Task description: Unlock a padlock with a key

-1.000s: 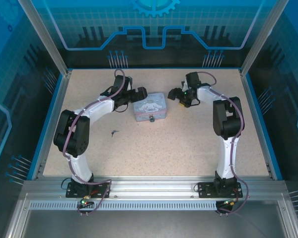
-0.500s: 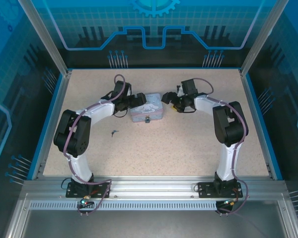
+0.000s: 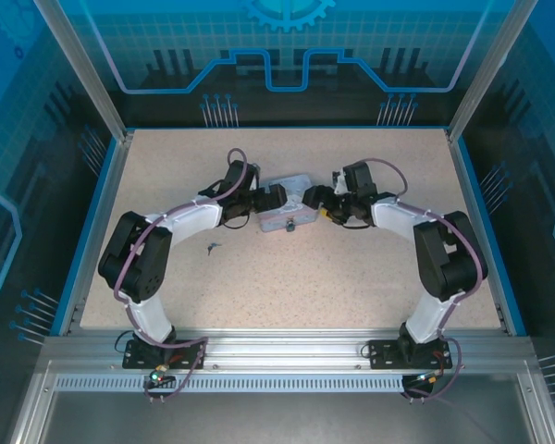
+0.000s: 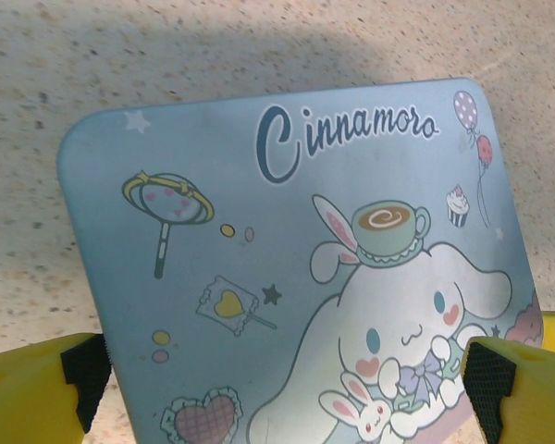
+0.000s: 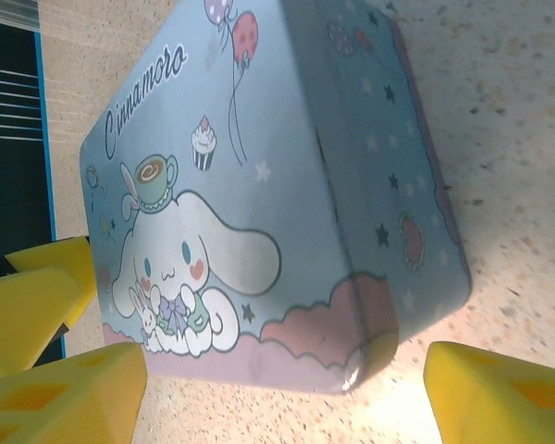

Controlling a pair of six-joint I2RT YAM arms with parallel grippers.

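Observation:
The pale blue tin box (image 3: 287,205) lies flat in the middle of the table, its lid (image 4: 287,240) facing up. The tiny dark padlock (image 3: 289,227) hangs at the box's near edge. The small dark key (image 3: 213,247) lies flat on the table to the left, apart from both arms. My left gripper (image 3: 268,199) (image 4: 287,370) spans the box's left end, black pads (image 4: 85,370) against it. My right gripper (image 3: 316,196) (image 5: 287,375) stands open around the box's right corner (image 5: 388,305), with table showing beside its right finger.
The speckled table (image 3: 287,305) is ringed by a blue rim (image 3: 91,231) and clear walls. Purple cables (image 3: 166,217) run along both arms. A yellow finger of the left gripper (image 5: 42,296) shows at the box's far end in the right wrist view.
The box shifted nearer. Both grippers moved inward and closed in on its two ends. The key stayed put.

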